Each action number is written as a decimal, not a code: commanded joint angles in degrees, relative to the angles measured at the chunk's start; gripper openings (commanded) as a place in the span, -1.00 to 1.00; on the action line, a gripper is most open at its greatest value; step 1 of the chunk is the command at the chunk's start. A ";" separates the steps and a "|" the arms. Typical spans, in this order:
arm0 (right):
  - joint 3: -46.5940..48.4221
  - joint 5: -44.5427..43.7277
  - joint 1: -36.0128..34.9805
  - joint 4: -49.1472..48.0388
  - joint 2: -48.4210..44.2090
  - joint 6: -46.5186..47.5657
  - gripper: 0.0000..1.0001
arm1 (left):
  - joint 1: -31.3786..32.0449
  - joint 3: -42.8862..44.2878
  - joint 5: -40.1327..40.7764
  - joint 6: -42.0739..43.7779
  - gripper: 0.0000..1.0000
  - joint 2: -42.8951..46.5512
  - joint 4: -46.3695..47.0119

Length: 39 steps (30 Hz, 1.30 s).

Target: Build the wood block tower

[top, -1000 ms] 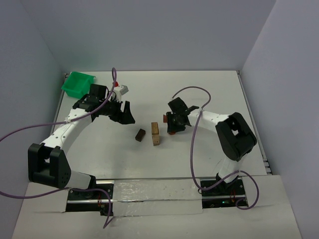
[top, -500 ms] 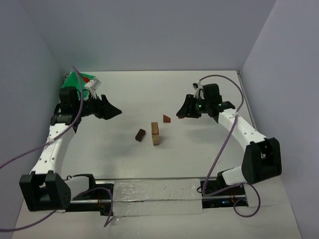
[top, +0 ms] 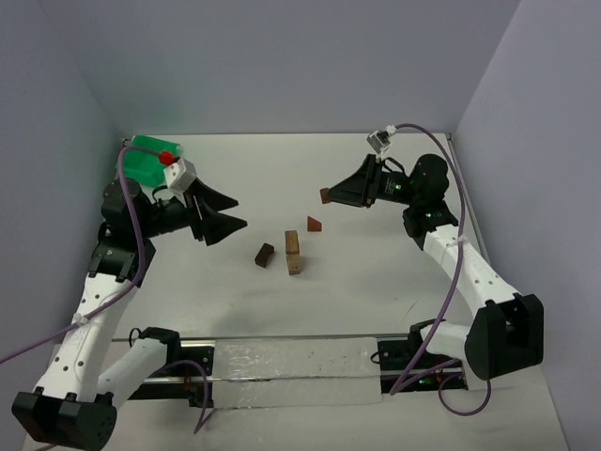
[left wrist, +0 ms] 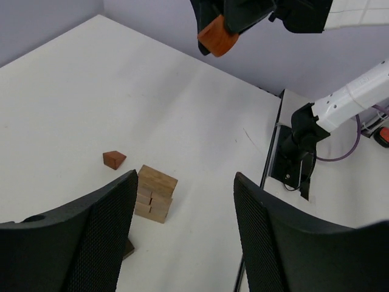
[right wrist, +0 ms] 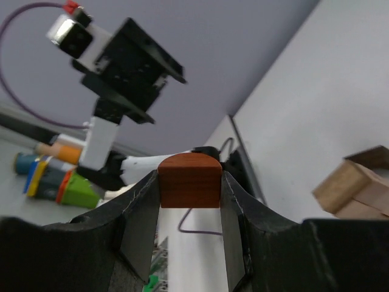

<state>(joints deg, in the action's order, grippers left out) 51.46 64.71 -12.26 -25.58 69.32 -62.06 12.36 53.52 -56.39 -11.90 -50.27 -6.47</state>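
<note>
Desk point(top: 394, 272): white, matte; green bin point(top: 143, 158) in its 11 o'clock corner.
Room: plain lilac-grey walls point(top: 282, 66).
Tower point(top: 293, 254): tan stack mid-desk, perhaps three tiers; wedge point(top: 313, 225) at its 1 o'clock, dark block point(top: 264, 254) at 9.
Left end effector point(top: 238, 211): wide, raised.
Right end effector point(top: 331, 194): narrow, gripping reddish block point(right wrist: 189, 180) aloft.

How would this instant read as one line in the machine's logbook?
left pincer: open, empty | right pincer: shut on reddish-brown block, aloft | tan block tower: standing | triangular wedge, dark brown block: lying apart from it
</note>
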 commanded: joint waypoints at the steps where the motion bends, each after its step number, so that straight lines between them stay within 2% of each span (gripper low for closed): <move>1: -2.10 3.88 -0.50 -27.73 -0.46 -24.51 -1.00 | 8.77 2.44 8.33 0.92 0.37 -0.93 4.09; 3: -2.49 3.51 -0.96 -31.86 0.01 -30.18 -1.00 | 11.74 3.23 10.79 -0.87 0.35 -2.74 6.51; 7: -3.33 2.39 -1.75 -34.69 0.24 -34.41 -1.00 | 15.65 5.63 13.48 -3.03 0.34 -5.89 8.93; 13: -5.24 -0.29 -2.33 -37.43 1.61 -40.68 -1.00 | 24.00 12.40 21.67 2.76 0.33 -11.95 7.00; 19: -6.46 -1.24 -2.56 -37.61 2.66 -42.26 -1.00 | 28.79 17.02 22.20 7.91 0.34 -15.74 6.65; 33: -6.43 -1.27 -4.41 -38.67 2.94 -43.73 -1.00 | 33.63 21.76 23.41 11.28 0.34 -20.08 3.27; 39: -6.54 -1.24 -4.64 -38.67 2.83 -44.20 -1.00 | 35.01 22.61 23.97 13.84 0.27 -20.68 2.45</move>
<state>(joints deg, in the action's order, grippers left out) 44.66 64.05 -16.28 -60.49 72.27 -105.60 46.36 72.69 -33.52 -0.53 -70.60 -3.99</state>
